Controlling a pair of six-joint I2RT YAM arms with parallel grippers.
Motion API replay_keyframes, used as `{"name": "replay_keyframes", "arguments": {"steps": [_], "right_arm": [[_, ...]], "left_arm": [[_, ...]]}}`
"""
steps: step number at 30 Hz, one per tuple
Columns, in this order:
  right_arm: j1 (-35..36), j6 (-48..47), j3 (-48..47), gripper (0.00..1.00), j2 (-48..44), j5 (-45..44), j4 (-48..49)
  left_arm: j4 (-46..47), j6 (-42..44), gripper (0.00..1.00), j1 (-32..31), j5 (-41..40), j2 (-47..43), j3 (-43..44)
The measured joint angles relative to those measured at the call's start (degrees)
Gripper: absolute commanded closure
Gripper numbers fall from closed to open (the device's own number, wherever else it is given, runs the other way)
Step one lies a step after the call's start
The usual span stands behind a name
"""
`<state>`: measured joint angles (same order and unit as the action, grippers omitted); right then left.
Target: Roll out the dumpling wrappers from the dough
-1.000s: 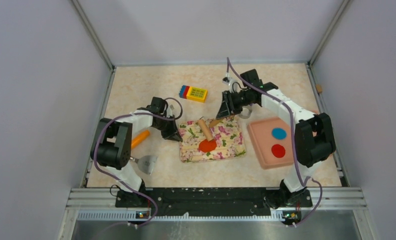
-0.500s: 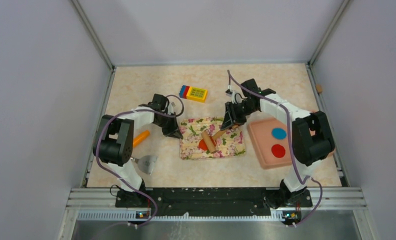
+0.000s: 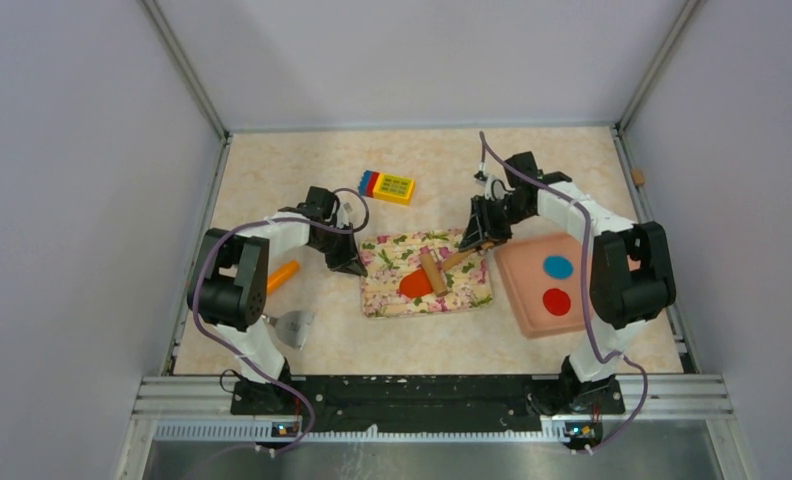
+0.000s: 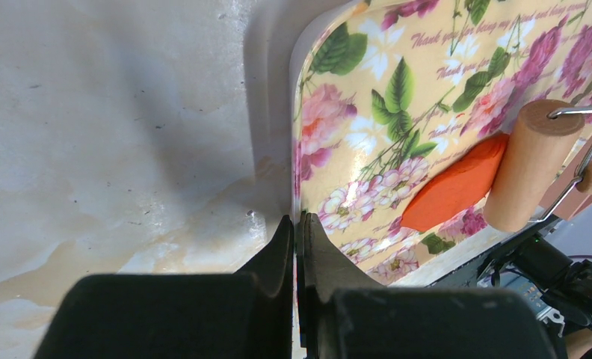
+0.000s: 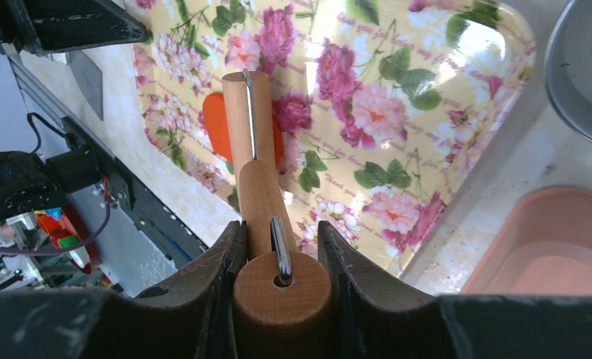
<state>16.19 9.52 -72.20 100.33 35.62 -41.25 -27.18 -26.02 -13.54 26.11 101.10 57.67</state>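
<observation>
1. The surface (image 3: pixel 272 170) is pale and marbled, and everything sits on it.
2. A flowery tray (image 3: pixel 427 300) lies in the middle. A pink tray (image 3: pixel 524 312) lies just beside it on the right.
3. The left gripper (image 4: pixel 297 224) is closed tight. Its tips touch the left rim of the flowery tray. I cannot tell if the rim is nipped between them.
4. The right gripper (image 5: pixel 280 243) is closed around the handle of a wooden rolling pin (image 5: pixel 241 120).
5. The roller of the pin lies on the flowery tray, across the dough (image 4: pixel 454 187).
6. The dough is a flat orange-red patch near the middle of the flowery tray. It sticks out from under the roller.
7. A yellow, blue and red toy block (image 3: pixel 388 186) sits farther back. An orange toy carrot (image 3: pixel 283 274) and a metal scraper (image 3: pixel 294 327) lie on the left.
8. A blue disc (image 3: pixel 558 266) and a red disc (image 3: pixel 556 301) rest apart in the pink tray.
</observation>
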Motion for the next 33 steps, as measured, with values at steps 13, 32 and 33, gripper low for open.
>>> {"name": "replay_keyframes", "arguments": {"steps": [13,32,33], "right_arm": [[-2.8,-1.7,-0.3,1.00,-1.9,-4.2,0.9],[30.2,-58.6,-9.8,1.00,-19.0,-13.9,-8.7],[32.6,-63.0,-7.5,1.00,-21.0,-14.9,-9.3]], "left_arm": [[-0.2,0.1,1.00,0.0,0.0,0.1,0.2],[-0.2,2.1,1.00,0.4,0.1,0.7,1.4],[0.0,2.2,1.00,0.5,0.0,0.8,1.5]]}}
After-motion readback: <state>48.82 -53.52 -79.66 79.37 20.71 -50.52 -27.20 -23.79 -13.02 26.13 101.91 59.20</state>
